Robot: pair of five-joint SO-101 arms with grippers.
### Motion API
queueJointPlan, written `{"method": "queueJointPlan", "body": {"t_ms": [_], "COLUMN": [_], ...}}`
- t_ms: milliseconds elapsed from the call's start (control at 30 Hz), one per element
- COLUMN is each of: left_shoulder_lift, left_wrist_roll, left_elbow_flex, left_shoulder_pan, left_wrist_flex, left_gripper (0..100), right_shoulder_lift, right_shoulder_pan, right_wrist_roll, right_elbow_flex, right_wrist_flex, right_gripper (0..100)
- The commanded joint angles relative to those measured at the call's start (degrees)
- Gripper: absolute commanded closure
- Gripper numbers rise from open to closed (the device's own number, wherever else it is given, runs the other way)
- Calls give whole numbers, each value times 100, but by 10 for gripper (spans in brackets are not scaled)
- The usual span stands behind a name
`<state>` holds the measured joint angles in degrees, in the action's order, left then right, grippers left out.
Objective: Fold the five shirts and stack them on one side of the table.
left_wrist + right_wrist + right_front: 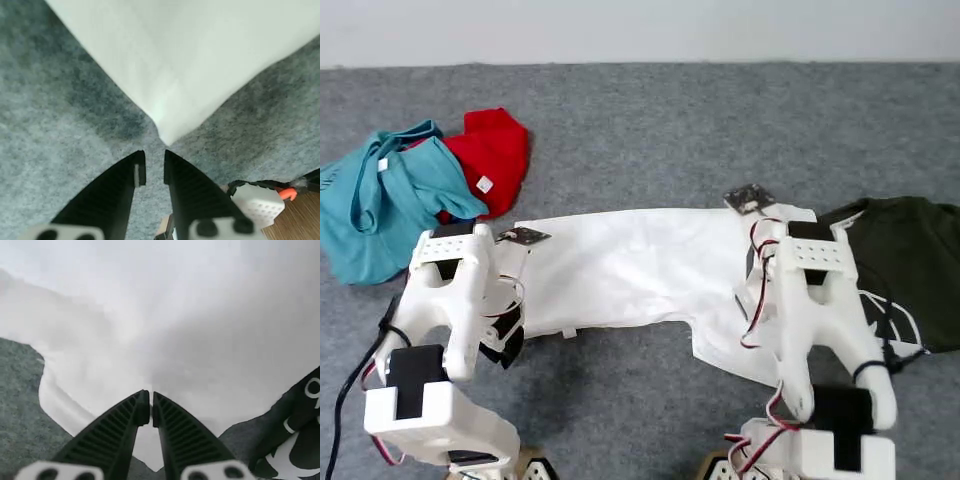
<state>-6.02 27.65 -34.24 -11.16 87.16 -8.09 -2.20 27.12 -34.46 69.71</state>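
Note:
A white shirt (620, 265) lies spread flat across the middle of the grey felt table. My left gripper (155, 157) hovers low over bare felt just off one corner of the white shirt (200, 60). Its fingers stand a narrow gap apart with nothing between them. My right gripper (151, 412) is down on the right part of the white shirt (175, 315), shut, and the cloth lies smooth under its tips. A teal shirt (380, 200) and a red shirt (495, 150) lie crumpled at the back left. A dark green printed shirt (905, 265) lies at the right.
The grey felt (670, 130) is bare along the back, up to a white wall. The dark green shirt (295, 440) lies close beside my right gripper. Both arm bases stand at the front edge, with wires hanging from them. A strip of wooden floor (300, 225) shows past the table edge.

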Motion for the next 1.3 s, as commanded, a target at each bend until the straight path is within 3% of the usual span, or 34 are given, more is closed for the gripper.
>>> {"method": "queueJointPlan", "body": {"t_ms": [0, 300, 533, 833, 1167, 1267], "left_shoulder_lift": [158, 158, 149, 149, 149, 149], "left_wrist_roll": [-44, -44, -44, -44, -44, -44], "left_elbow_flex": [4, 4, 4, -4, -4, -4], "left_shoulder_pan": [26, 26, 26, 26, 26, 26], "left_wrist_flex": [35, 35, 35, 44, 53, 35], "left_gripper": [921, 921, 921, 921, 921, 921], "right_shoulder_lift": [-418, -409, -479, -453, -462, -418], "right_shoulder_pan": [13, 4, 13, -22, -303, -418], "right_wrist_roll": [-62, -422, -237, -123, -105, 70], "right_elbow_flex": [229, 229, 211, 149, -334, -343], "right_wrist_flex": [-259, -1130, 233, 497, 119, 110], "right_gripper": [981, 983, 845, 844, 846, 892]}}
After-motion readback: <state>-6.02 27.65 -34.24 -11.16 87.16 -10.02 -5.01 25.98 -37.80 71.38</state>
